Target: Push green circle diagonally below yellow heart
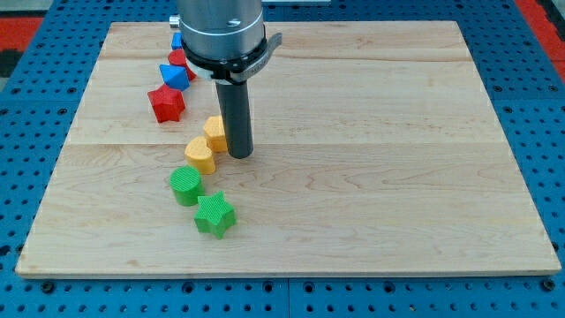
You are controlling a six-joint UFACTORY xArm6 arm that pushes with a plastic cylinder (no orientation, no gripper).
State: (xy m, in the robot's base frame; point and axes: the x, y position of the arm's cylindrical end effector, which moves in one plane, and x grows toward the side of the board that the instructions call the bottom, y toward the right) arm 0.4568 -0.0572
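The green circle [185, 186] lies on the wooden board [371, 159], left of centre near the view's bottom. The yellow heart [200, 154] lies just above and right of it, almost touching. A second yellow block [214, 132] sits above the heart. My tip [239, 155] rests on the board just right of both yellow blocks, close to the upper one. It is above and right of the green circle, apart from it.
A green star [215, 215] lies just below and right of the green circle. A red star [166, 103], a blue block [175, 75], a red block [181, 60] and another blue block [177, 41] run toward the view's top left.
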